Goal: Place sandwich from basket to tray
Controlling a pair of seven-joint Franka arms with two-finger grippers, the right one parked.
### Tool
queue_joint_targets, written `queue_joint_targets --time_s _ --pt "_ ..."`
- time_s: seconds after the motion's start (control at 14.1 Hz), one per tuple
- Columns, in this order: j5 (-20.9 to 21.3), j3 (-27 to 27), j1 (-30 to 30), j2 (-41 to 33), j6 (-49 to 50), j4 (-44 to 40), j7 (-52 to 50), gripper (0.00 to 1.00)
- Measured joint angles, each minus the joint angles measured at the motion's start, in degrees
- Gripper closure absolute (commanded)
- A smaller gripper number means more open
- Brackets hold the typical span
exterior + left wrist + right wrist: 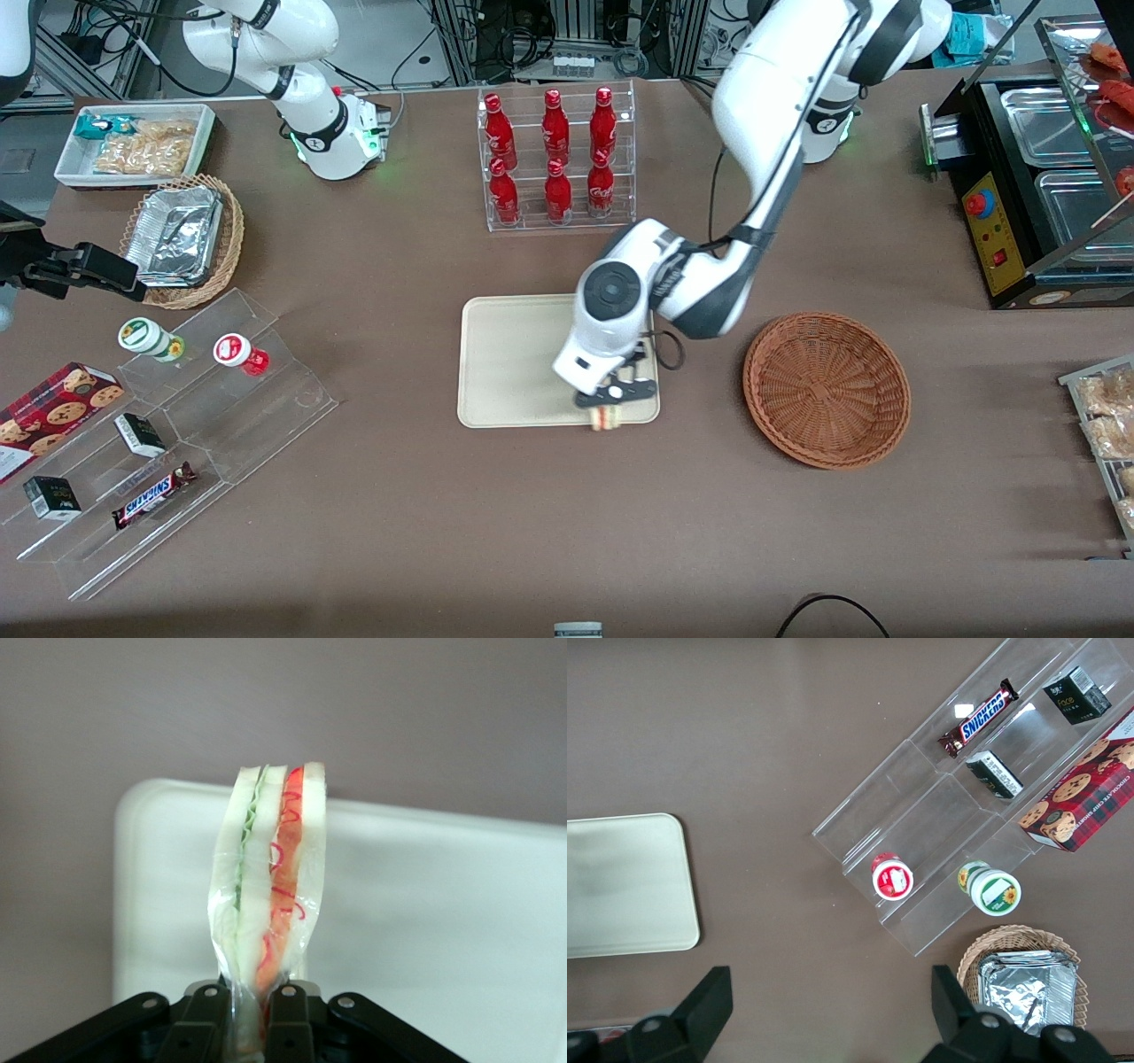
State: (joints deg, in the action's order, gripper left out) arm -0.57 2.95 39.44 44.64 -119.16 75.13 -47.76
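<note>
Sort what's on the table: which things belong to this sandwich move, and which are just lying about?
In the job: sandwich, clamped in the gripper above the tray; empty basket.

Lying about: cola bottle rack, Snickers bar, cookie box, foil containers.

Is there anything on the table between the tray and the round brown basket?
No. In the front view only bare brown tablecloth separates the tray and the empty basket. The gripper holds the sandwich over the tray's near corner.
</note>
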Motion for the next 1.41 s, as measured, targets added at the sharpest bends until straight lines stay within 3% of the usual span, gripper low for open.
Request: queue_joint_targets --time_s 0.28,0.35,0.42,0.49,0.57,1.06,1.41 --pt "0.05 0.08 4.23 3.89 -0.45 -3.31 -0.6 0.95" --pt "0.07 0.08 4.61 4.39 -0.45 -3.72 -0.6 0.9" --pt "0.07 0.08 4.79 4.65 -0.44 -3.95 -0.6 0.77" --pt "0.08 0.07 4.81 4.78 -0.44 -4.07 -0.6 0.43" --pt "0.08 0.03 4.81 4.93 -0.43 -4.08 -0.6 0.0" --pt "0.11 -0.35 4.62 4.64 -0.96 -5.89 -5.67 0.0" --pt "2.24 -2.31 4.57 -3.53 12.69 -6.96 -6.99 0.0"
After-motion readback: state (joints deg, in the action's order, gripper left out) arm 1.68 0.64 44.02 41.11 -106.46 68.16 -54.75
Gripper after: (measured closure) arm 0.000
